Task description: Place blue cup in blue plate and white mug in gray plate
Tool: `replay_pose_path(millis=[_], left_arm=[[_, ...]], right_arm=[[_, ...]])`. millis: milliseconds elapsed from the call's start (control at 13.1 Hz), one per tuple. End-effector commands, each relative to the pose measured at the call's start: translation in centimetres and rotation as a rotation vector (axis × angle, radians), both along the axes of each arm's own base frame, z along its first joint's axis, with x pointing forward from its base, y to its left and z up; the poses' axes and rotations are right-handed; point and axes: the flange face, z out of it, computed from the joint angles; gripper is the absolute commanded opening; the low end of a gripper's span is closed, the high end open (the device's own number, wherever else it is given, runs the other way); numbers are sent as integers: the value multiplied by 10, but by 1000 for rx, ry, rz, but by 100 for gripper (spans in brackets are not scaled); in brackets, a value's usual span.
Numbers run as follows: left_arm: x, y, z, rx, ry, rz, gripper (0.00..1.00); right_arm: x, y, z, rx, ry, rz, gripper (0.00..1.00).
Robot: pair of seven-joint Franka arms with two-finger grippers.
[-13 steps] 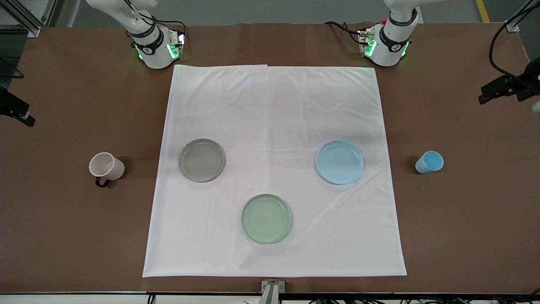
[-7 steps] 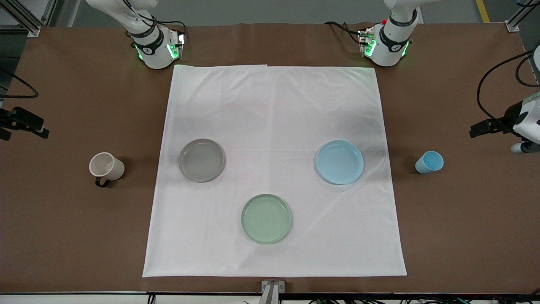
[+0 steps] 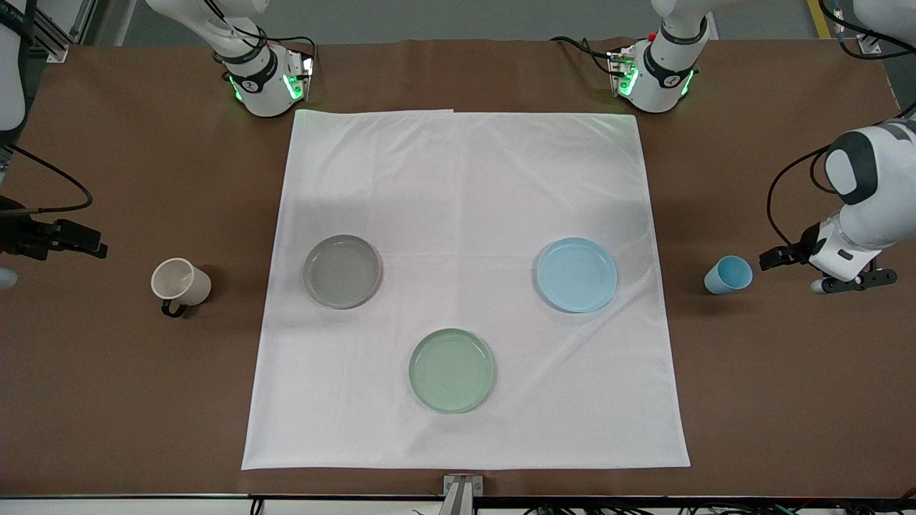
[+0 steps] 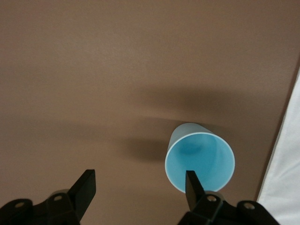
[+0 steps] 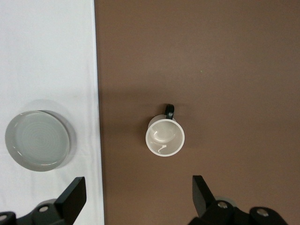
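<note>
The blue cup (image 3: 728, 275) stands upright on the bare tabletop (image 3: 787, 400) toward the left arm's end, well apart from the blue plate (image 3: 577, 275), which lies on the white cloth (image 3: 465, 179). It looks like a thin, light, handleless tumbler with a smooth tapered wall, so it would likely tip or slide under a side push; take it across the wall just below the rim, with moderate force. The left tool (image 4: 136, 187) hangs well above the tabletop beside the cup, fingers spread wide, one finger at the cup's rim in the left wrist view and nothing held. The white mug (image 3: 180, 284) stands upright on the tabletop toward the right arm's end, near the gray plate (image 3: 342, 271); it looks rigid, heavier and glazed, and its thin black handle (image 5: 169, 111) seems too slight to grip, so pinch the wall. The right tool (image 5: 136, 197) is over the tabletop beside the mug, fingers wide, empty. A green plate (image 3: 451, 370) lies nearest the camera
</note>
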Motion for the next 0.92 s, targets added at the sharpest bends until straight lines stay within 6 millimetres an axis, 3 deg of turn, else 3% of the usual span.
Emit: replay_pose_path(millis=[0,153,382,459,688,841], left_arm=[[1,-2,-12,-1,13,-4,79],[1,-3,-30,-12,39,-1,70],[1,-7,-48,-41,56,19,53],[1,-8,-52,-49,56,25,48],[2,-13,-54,-56,52,24,17],[2,-13,-54,-56,52,24,7]], right_arm=[[21,-23,-71,-22,52,-32,100],[29,-42,-121,-26,53,-56,100],[21,-46,-188,-35,-3,-59,100],[17,-48,-204,-39,-27,-62,100],[8,-54,-250,-43,-51,-75,100],[3,-57,-273,-47,-71,-80,100]])
